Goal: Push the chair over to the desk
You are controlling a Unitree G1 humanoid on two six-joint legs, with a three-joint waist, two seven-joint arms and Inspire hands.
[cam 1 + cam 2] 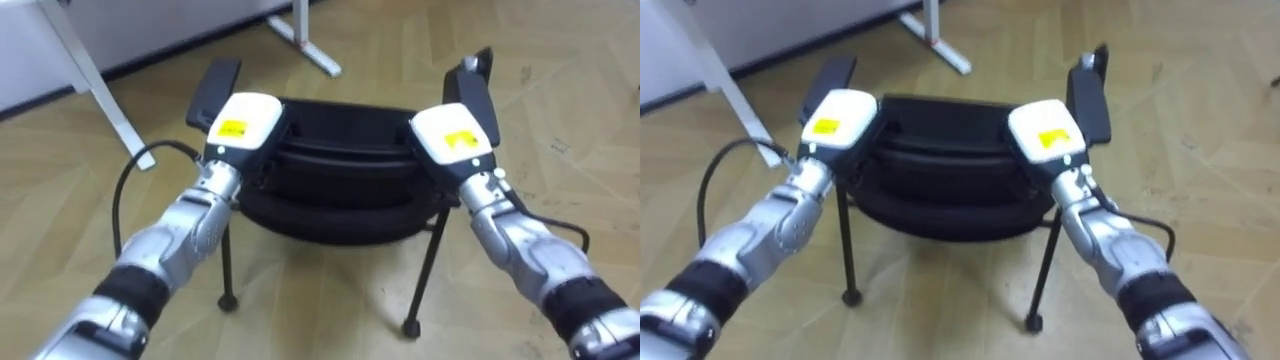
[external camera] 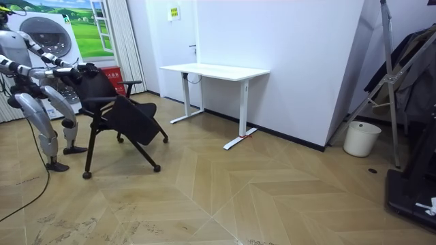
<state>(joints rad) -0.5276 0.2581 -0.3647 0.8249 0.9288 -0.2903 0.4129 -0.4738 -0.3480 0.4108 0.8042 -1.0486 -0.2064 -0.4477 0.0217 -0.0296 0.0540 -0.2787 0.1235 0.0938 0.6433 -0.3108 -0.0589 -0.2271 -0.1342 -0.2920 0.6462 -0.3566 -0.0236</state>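
A black chair (image 1: 340,170) with thin metal legs stands right in front of me, its back towards me. My left hand (image 1: 240,125) rests on the left end of the backrest's top edge and my right hand (image 1: 455,135) on the right end. Both show their white backs, and the fingers are hidden over the far side of the backrest. The armrests (image 1: 215,90) stick out beyond each hand. In the room view I stand at the far left behind the chair (image 2: 119,112), arms stretched out to its back.
A white desk (image 2: 214,70) stands against the wall ahead; its foot (image 1: 305,35) and a slanted leg (image 1: 90,75) lie just beyond the chair. A white bucket (image 2: 361,138) and dark equipment stand at the room view's right. Open wooden floor lies between.
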